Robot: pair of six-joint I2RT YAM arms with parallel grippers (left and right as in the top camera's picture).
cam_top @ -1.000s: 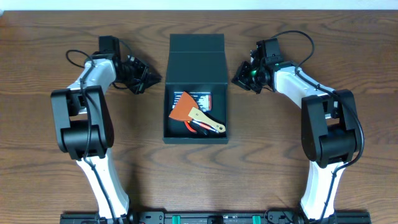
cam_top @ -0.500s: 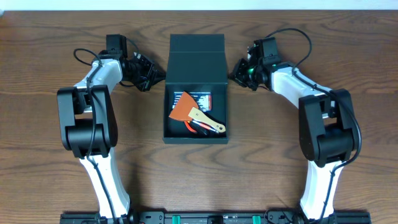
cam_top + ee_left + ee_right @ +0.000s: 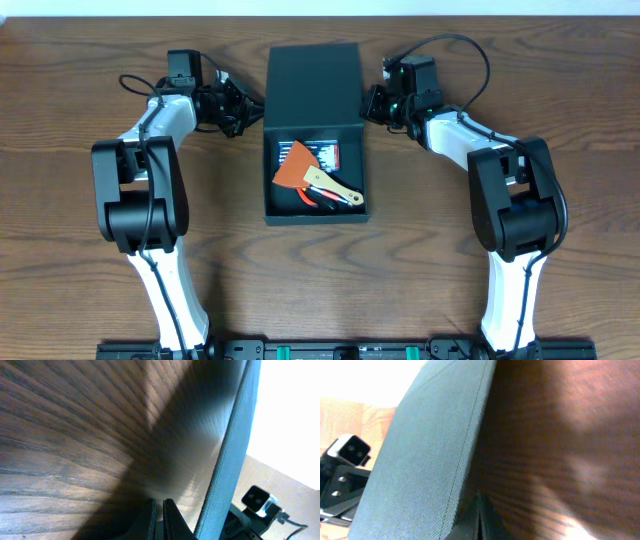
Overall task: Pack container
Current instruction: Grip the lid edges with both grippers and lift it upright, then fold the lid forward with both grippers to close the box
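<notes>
The dark teal-black container (image 3: 316,215) stands open at the table's middle. An orange scraper (image 3: 295,166) with a wooden handle, a red-handled tool (image 3: 312,197) and a printed packet lie inside. Its flap lid (image 3: 313,85) rises at the far end. My left gripper (image 3: 246,108) is shut, its tips at the lid's left edge. My right gripper (image 3: 370,104) is shut, its tips at the lid's right edge. In the left wrist view the lid's edge (image 3: 230,455) stands right of my shut gripper (image 3: 159,510). In the right wrist view the lid's face (image 3: 420,455) lies left of my shut gripper (image 3: 479,507).
A brown wooden table (image 3: 80,230) lies all round the container. The right arm's camera and wrist (image 3: 260,502) show past the lid in the left wrist view. The left arm's camera (image 3: 347,452) shows at the left edge of the right wrist view.
Both grippers have moved inward and toward the far end, up against the lid's sides. The lid flap now shows as one raised panel, and the container has shifted slightly.
</notes>
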